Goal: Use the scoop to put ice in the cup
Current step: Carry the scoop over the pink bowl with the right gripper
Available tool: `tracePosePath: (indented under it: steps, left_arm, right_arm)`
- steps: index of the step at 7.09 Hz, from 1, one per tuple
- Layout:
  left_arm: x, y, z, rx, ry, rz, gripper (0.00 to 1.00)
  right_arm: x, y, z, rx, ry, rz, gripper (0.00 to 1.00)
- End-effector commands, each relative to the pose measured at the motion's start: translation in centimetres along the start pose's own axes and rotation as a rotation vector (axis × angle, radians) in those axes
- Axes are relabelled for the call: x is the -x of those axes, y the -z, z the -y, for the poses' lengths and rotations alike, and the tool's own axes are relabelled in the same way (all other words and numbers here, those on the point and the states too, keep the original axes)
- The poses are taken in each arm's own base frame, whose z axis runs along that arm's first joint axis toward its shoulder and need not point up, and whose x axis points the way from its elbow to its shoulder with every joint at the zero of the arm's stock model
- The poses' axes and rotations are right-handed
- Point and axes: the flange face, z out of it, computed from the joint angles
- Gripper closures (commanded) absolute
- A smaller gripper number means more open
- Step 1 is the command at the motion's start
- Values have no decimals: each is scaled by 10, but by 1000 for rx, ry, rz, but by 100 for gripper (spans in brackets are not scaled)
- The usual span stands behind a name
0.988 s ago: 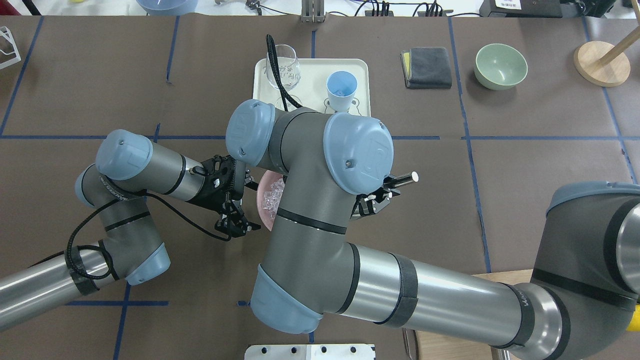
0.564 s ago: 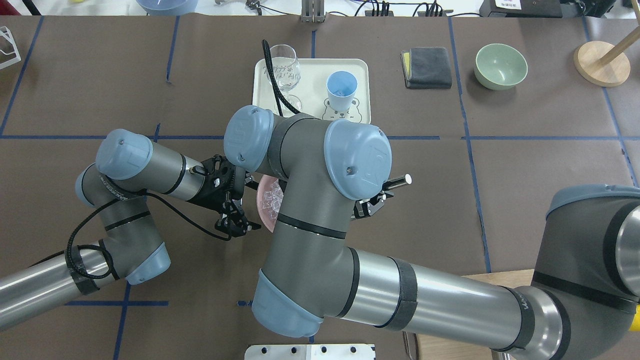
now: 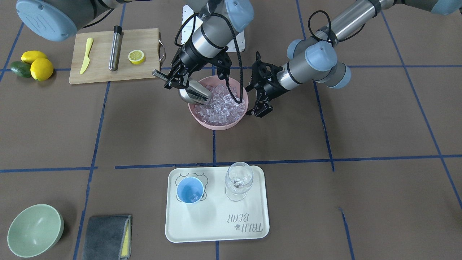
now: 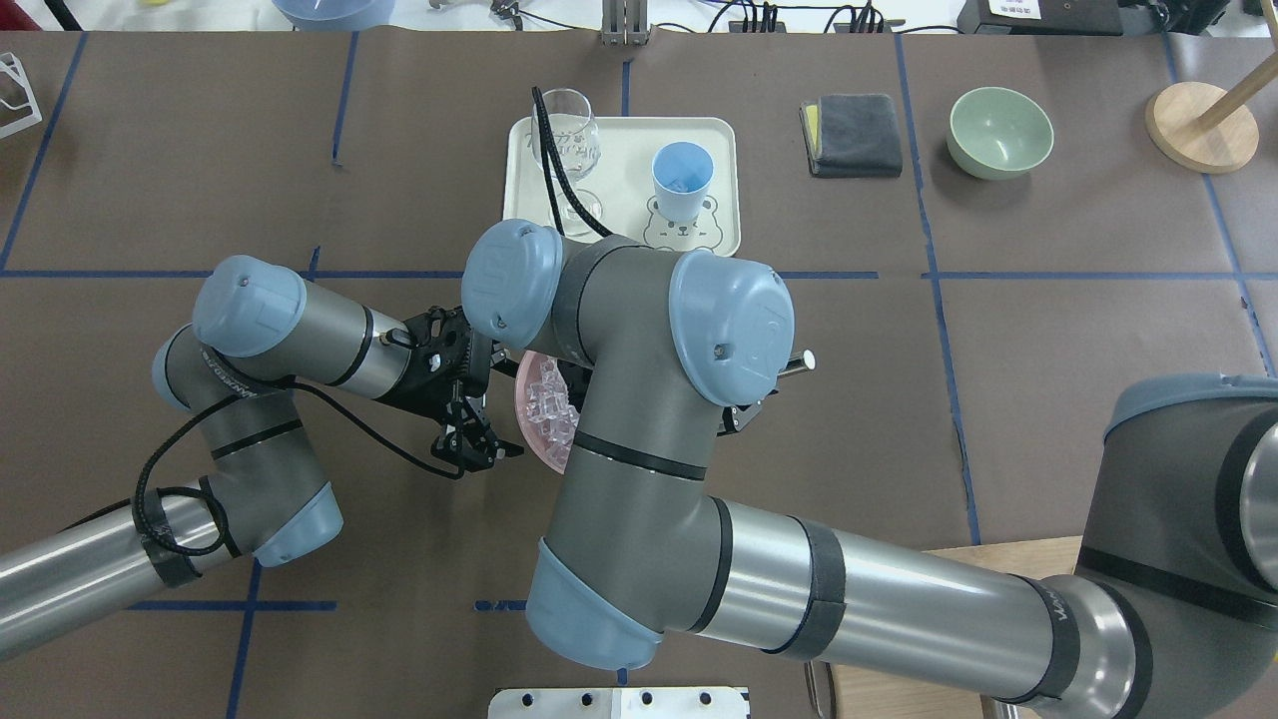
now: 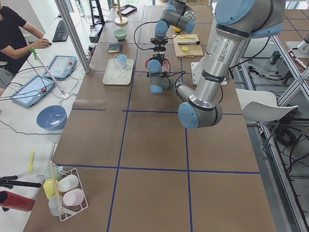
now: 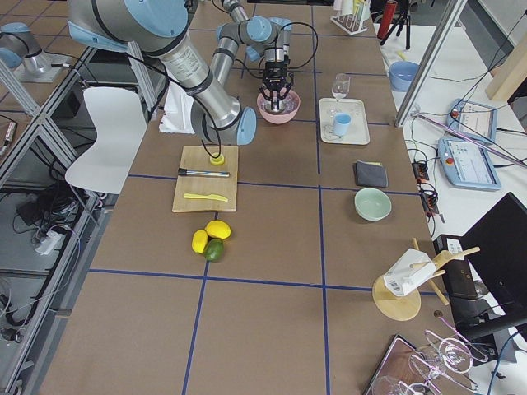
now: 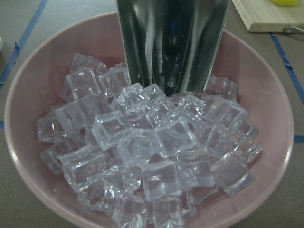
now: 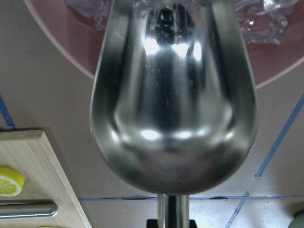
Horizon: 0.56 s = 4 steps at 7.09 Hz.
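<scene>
My right gripper (image 3: 172,77) is shut on the thin handle of the steel scoop (image 3: 195,94). The scoop slopes down, its front edge pushed into the ice (image 3: 223,103) in a pink bowl (image 3: 216,125). The left wrist view shows the scoop (image 7: 173,42) dug among the clear cubes (image 7: 152,156). In the right wrist view the trough (image 8: 173,109) looks empty. My left gripper (image 3: 255,112) is at the bowl's rim on the side away from the scoop and is open. The light-blue cup (image 3: 190,190) stands on a cream tray (image 3: 216,224) and holds a few cubes.
A clear wine glass (image 3: 238,178) stands beside the cup on the tray. A cutting board (image 3: 97,72) with a steel cylinder, lemon half and yellow knife lies behind the scoop. A pale-green bowl (image 3: 34,229) and a grey cloth (image 3: 106,236) are near the front.
My right arm has shifted and slid the scoop further toward the ice bowl. The handle end has moved inward. The left arm has stayed still.
</scene>
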Motion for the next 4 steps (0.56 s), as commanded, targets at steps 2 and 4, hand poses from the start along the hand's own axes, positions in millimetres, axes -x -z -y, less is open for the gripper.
tracePosePath:
  steps: [2,4]
  left_arm:
    - [1,0,5,-6,-4,1,0]
    - [2,1,5,-6,-5,4,0]
  right_arm:
    - [0,-13,1,-33,13,-12,100]
    - [5,-31,-12,-113,10,-38,100]
